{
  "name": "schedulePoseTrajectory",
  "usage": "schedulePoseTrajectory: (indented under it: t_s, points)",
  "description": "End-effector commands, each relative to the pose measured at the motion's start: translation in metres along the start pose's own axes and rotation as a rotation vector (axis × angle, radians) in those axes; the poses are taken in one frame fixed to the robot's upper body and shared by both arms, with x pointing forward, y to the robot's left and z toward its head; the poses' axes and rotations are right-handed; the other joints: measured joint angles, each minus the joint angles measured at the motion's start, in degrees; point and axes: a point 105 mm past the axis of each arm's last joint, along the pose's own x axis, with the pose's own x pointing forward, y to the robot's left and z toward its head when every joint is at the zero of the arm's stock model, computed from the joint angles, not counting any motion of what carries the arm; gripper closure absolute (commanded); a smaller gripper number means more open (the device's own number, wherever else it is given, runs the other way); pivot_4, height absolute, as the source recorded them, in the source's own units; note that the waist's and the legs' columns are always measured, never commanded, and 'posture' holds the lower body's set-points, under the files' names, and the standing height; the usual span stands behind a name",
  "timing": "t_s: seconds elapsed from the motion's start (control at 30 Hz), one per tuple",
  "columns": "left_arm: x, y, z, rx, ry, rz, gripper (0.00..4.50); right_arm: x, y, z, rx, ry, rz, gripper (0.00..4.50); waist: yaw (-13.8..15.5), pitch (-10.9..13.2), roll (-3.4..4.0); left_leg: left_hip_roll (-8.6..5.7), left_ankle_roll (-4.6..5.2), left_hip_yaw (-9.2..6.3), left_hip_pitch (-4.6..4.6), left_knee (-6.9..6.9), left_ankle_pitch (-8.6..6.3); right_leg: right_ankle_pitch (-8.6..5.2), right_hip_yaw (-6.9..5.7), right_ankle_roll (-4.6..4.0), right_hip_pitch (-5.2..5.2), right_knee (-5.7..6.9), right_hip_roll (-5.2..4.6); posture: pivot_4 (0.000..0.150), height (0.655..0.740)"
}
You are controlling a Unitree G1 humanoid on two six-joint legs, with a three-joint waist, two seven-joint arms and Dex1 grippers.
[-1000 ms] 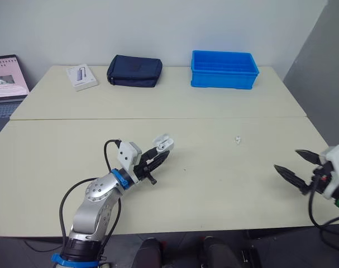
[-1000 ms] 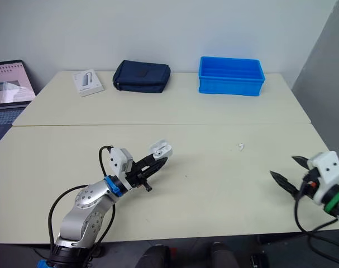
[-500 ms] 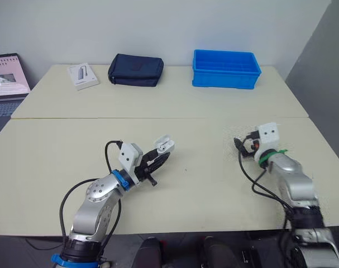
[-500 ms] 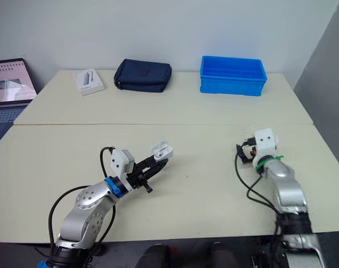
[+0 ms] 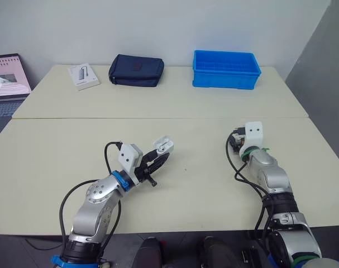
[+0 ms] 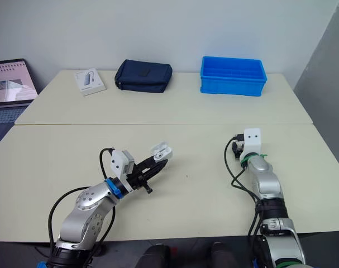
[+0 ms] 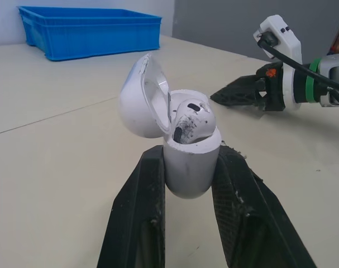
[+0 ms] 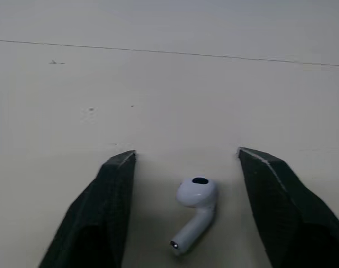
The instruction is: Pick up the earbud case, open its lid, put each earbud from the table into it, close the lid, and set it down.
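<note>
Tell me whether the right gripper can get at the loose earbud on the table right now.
Probably yes: the right gripper is open and straddles the earbud, which lies bare on the table with nothing in between.

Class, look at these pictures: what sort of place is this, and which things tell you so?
Probably an office or lab workroom: two plain pale tables pushed together against a bare wall, an open laptop at the left, and a blue plastic bin.

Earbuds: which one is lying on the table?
The earbud between the right end effector's open fingers; the other earbud sits inside the open case the left end effector holds.
</note>
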Motion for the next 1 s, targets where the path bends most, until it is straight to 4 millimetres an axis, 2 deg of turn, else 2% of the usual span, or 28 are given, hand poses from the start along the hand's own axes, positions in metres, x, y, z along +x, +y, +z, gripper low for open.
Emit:
schedulePoseTrajectory:
  t_s: [0.03, 0.13, 0.17, 0.3, 0.43, 0.5, 0.6, 0.7, 0.8, 0.87, 1.0]
  points:
    - [0.0, -0.004, 0.012, 0.033, -0.036, -0.014, 3.72, -0.009, -0.004, -0.002, 0.039, 0.02, -0.016, 2.67, 0.0, 0.0, 0.0, 0.0, 0.0, 0.0, -0.01, 0.0, 0.0, 0.0, 0.0, 0.0, 0.0, -0.01, 0.0, 0.15, 0.7218]
    - [0.001, -0.005, 0.012, 0.031, -0.037, -0.015, 3.72, -0.016, 0.0, -0.001, 0.058, 0.025, -0.007, 3.82, 0.0, 0.0, 0.0, 0.01, 0.0, 0.0, -0.02, -0.04, 0.0, -0.01, 0.0, 0.01, -0.02, -0.03, 0.0, 0.15, 0.7218]
    - [0.001, -0.005, 0.012, 0.031, -0.037, -0.015, 3.72, -0.018, 0.001, 0.0, 0.06, 0.021, -0.004, 4.07, 0.0, 0.0, 0.0, 0.01, 0.0, 0.0, -0.02, -0.03, 0.0, -0.01, -0.01, 0.01, -0.03, -0.02, 0.0, 0.15, 0.7218]
    - [0.001, -0.005, 0.012, 0.031, -0.037, -0.017, 3.72, -0.028, 0.014, 0.013, 0.017, -0.016, 0.097, 4.09, -0.1, 0.0, 0.0, 0.02, 0.0, 0.0, -0.02, -0.03, 0.0, -0.01, -0.01, 0.0, -0.05, 0.01, 0.0, 0.15, 0.7218]
    - [0.001, -0.005, 0.012, 0.031, -0.034, -0.015, 3.72, -0.045, 0.036, 0.031, -0.106, -0.078, 0.342, 4.09, -0.2, 0.0, 0.02, 0.02, 0.0, 0.08, -0.05, -0.03, 0.0, -0.01, 0.07, 0.0, -0.14, 0.01, 0.0, 0.15, 0.7218]
    - [0.0, -0.006, 0.012, 0.029, -0.032, -0.014, 3.72, -0.061, 0.047, 0.035, -0.239, -0.104, 0.512, 4.09, -0.1, 0.0, 0.02, 0.02, 0.0, 0.11, -0.07, -0.04, 0.0, -0.01, 0.1, 0.01, -0.19, 0.0, 0.01, 0.15, 0.7218]
    - [-0.004, -0.009, 0.01, 0.019, -0.021, -0.011, 3.72, -0.095, 0.055, 0.033, -0.466, -0.094, 0.826, 4.09, -0.1, 0.0, 0.02, 0.0, 0.02, 0.11, -0.19, -0.04, -0.01, -0.01, 0.09, 0.02, -0.29, -0.04, 0.0, 0.15, 0.7218]
    - [-0.007, -0.013, 0.009, 0.011, -0.014, -0.008, 3.72, -0.124, 0.051, 0.023, -0.607, -0.015, 1.076, 4.09, -0.1, 0.0, 0.01, 0.01, 0.05, 0.13, -0.4, 0.0, -0.03, -0.01, 0.1, 0.03, -0.48, -0.09, 0.0, 0.15, 0.7218]
    - [-0.01, -0.017, 0.008, 0.001, -0.009, -0.002, 3.72, -0.145, 0.035, 0.004, -0.785, 0.087, 1.257, 4.09, -0.1, 0.0, -0.01, 0.02, 0.06, 0.11, -0.4, 0.03, -0.04, -0.01, 0.08, 0.03, -0.49, -0.06, 0.01, 0.15, 0.7218]
    - [-0.011, -0.019, 0.007, -0.005, -0.005, -0.004, 3.72, -0.153, 0.02, -0.009, -0.9, 0.153, 1.34, 4.09, -0.1, 0.0, -0.01, 0.02, 0.06, 0.1, -0.38, 0.03, -0.04, -0.01, 0.04, 0.03, -0.47, -0.05, 0.01, 0.15, 0.7218]
    - [-0.012, -0.022, 0.007, -0.01, 0.003, -0.006, 3.72, -0.155, 0.001, -0.021, -0.977, 0.24, 1.405, 4.09, -0.1, 0.0, -0.01, 0.01, 0.06, 0.2, -0.35, 0.08, -0.04, 0.02, 0.14, 0.06, -0.47, -0.04, 0.01, 0.15, 0.7218]
